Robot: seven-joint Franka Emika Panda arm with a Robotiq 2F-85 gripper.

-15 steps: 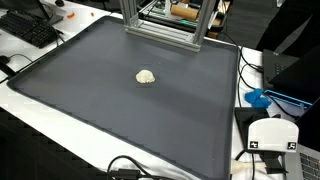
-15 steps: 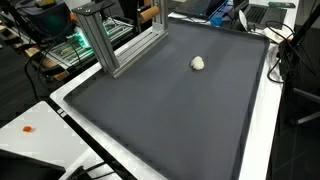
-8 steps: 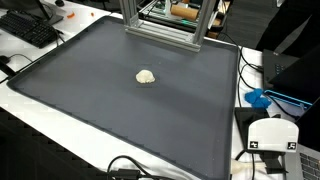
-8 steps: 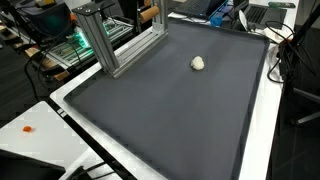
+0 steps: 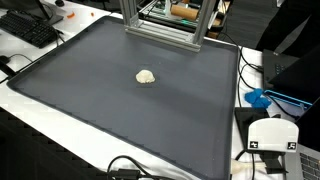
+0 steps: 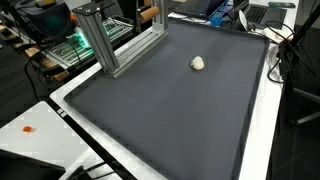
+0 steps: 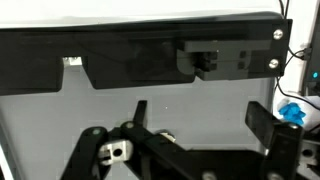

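Nearest, in the wrist view: end effector (image 7: 180, 135), black linkage low in the picture, fingers spread wide, pinching nothing, touching nothing. Behind it a flat grey surface (image 7: 50, 120), then a long black bar (image 7: 150, 55) with screws across the top, and a blue thing (image 7: 292, 112) at the side margin. No trace of the end effector in either exterior view.

Along the near edge of the table (image 6: 265, 120), in an exterior view: black cables (image 5: 130, 168) curling over the rim and a white box (image 5: 272, 135) by the near corner. The blue thing (image 5: 258, 98) sits just behind that box, off the dark mat (image 5: 120, 115).

Further in: small pale lump (image 5: 146, 76), crumpled-looking, alone on the mat. Sits about midway between the side edges and somewhat closer to the far edge, the same in both exterior views (image 6: 198, 63). Lies well apart from everything else. Too small to tell the material. Partly hidden behind the linkage in the wrist view.

Farthest: metal frame (image 5: 160, 25) standing at the far edge of the mat, keyboard (image 5: 30, 28) at a far corner of the table.

Against the pictures from a moment ago: only the end effector has moved. Lump in the same spot, fingers equally wide. Amounts to a level move, with nothing gripped and the lump untouched.
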